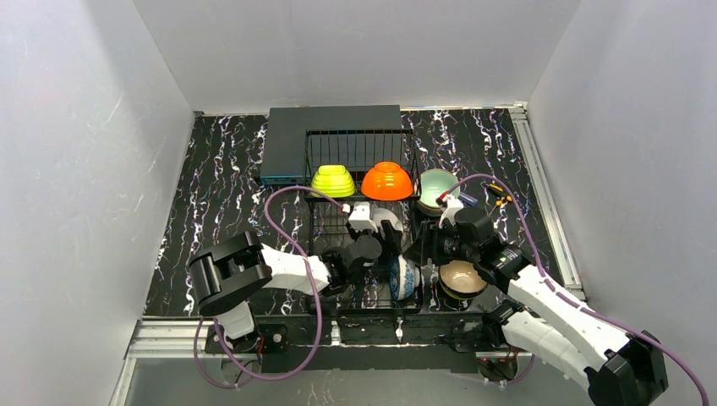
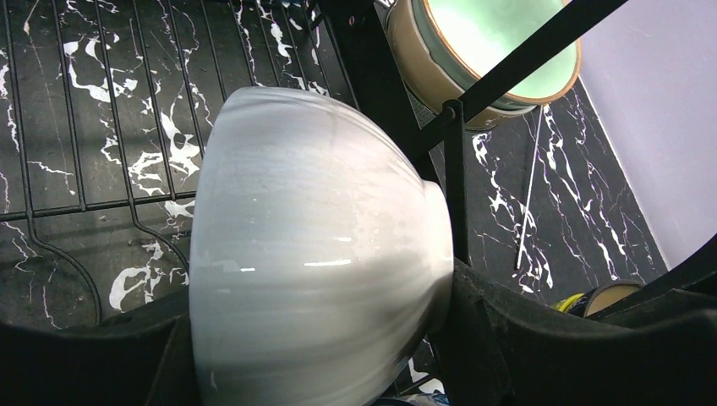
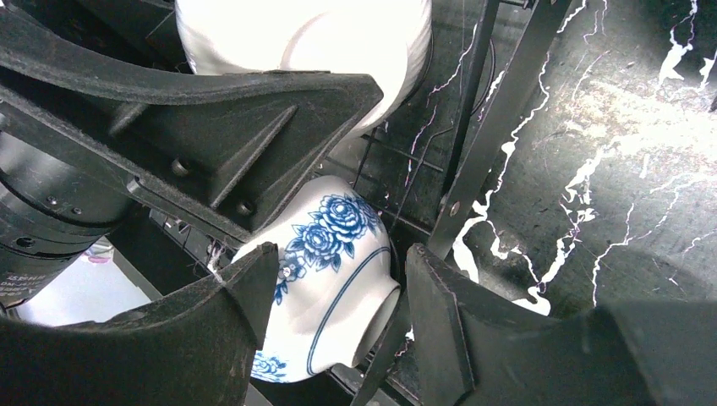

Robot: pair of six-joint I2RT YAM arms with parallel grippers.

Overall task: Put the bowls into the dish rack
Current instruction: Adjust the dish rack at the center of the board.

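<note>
Left gripper [image 2: 287,338] clenched on white bowl [image 2: 313,245] inside dish rack [image 1: 355,150]. Right gripper [image 3: 342,258] at rack's 3 o'clock, jaws spread, blue-patterned bowl [image 3: 334,313] showing between them.

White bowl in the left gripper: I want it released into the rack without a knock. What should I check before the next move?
1. The left gripper holds the white bowl: ok.
2. The white bowl is over the dish rack wires: ok.
3. The white bowl is seated between tines: cannot tell.
4. Room from the right gripper, which straddles the blue-white patterned bowl close by: not ok, crowded.
5. The blue-white patterned bowl stands in the dish rack unaided: cannot tell.
</note>
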